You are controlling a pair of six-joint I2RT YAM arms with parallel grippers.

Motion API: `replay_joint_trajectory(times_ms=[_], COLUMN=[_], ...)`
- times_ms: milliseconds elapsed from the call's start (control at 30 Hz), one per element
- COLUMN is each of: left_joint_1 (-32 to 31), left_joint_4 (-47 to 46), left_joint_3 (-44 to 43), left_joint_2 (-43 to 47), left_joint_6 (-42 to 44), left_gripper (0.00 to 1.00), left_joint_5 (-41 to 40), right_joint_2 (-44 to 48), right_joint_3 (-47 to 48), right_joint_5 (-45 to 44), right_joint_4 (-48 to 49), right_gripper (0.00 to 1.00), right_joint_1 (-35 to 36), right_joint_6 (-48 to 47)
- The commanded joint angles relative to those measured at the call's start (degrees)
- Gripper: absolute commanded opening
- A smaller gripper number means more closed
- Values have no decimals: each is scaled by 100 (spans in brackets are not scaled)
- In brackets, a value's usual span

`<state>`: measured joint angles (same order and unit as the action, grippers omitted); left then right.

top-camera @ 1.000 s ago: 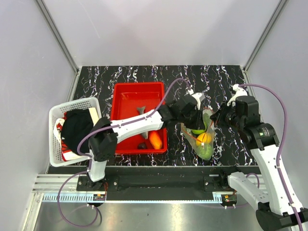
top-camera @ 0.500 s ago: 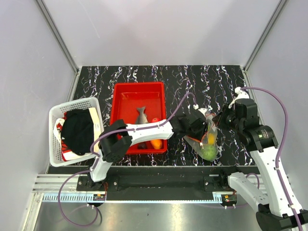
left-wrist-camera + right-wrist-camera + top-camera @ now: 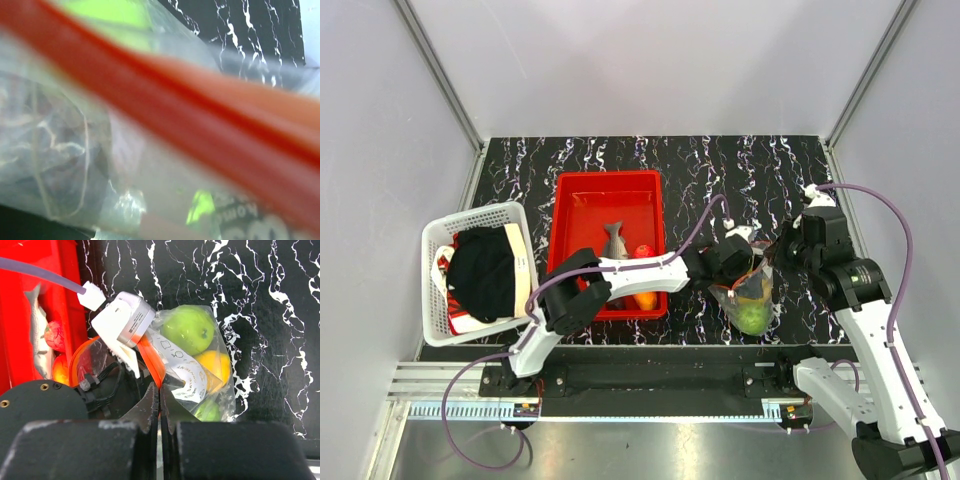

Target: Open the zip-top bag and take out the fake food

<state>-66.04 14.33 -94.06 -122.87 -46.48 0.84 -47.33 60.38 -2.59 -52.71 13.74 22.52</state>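
Note:
The clear zip-top bag (image 3: pixel 750 296) lies right of the red tray, with two green fruits (image 3: pixel 189 329) and a yellow one (image 3: pixel 216 365) inside it. My right gripper (image 3: pixel 160 390) is shut on the bag's red-orange zip strip (image 3: pixel 150 360) and holds the mouth up. My left gripper (image 3: pixel 732 262) is at the bag's mouth, pushed against the plastic. The left wrist view shows only the blurred strip (image 3: pixel 175 135) and film, with green behind; its fingers are hidden. A grey fish (image 3: pixel 614 240), a red piece (image 3: pixel 642 251) and an orange piece (image 3: pixel 645 298) lie in the tray.
The red tray (image 3: pixel 605 195) stands left of the bag, with my left forearm crossing its near right corner. A white basket (image 3: pixel 470 218) holding a dark cloth (image 3: pixel 480 270) sits at the far left. Grey walls close in on both sides.
My left arm has swung toward the near edge, uncovering the fish, and its gripper has gone deeper into the bag's mouth. The bag shifted nearer. The right gripper kept its hold.

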Motion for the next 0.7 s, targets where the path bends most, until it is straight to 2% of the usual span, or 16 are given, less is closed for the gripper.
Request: replay_joint_trajectory(times_ms=[0, 200, 367, 467, 500, 600, 633, 667], left_joint_1=[3, 39, 214, 293, 294, 276, 267, 267], left_joint_4=[-413, -562, -685, -844, -835, -581, -493, -318], left_joint_3=[-305, -622, -588, -341, -263, -200, -157, -122], left_joint_2=[-272, -747, -1002, -906, -784, -398, -283, -134], left_joint_6=[-72, -107, -265, -213, -91, 251, 349, 446], left_gripper=[80, 86, 82, 56, 42, 28, 19, 16], left_joint_5=[-434, -479, -261, -233, -242, -321, -374, -513], right_joint_2=[-22, -136, -197, -215, -224, -224, -207, -206], right_joint_3=[-44, -114, -158, -158, -149, -79, -70, -35], right_joint_5=[-189, -137, -31, -48, -66, -180, -250, -286], right_joint_4=[182, 234, 296, 314, 305, 305, 305, 305], right_gripper=[0, 0, 0, 0, 0, 0, 0, 0], right_joint_1=[33, 33, 32, 33, 33, 33, 33, 24], right_joint_6=[-29, -11, -2, -29, -55, -90, -108, -108])
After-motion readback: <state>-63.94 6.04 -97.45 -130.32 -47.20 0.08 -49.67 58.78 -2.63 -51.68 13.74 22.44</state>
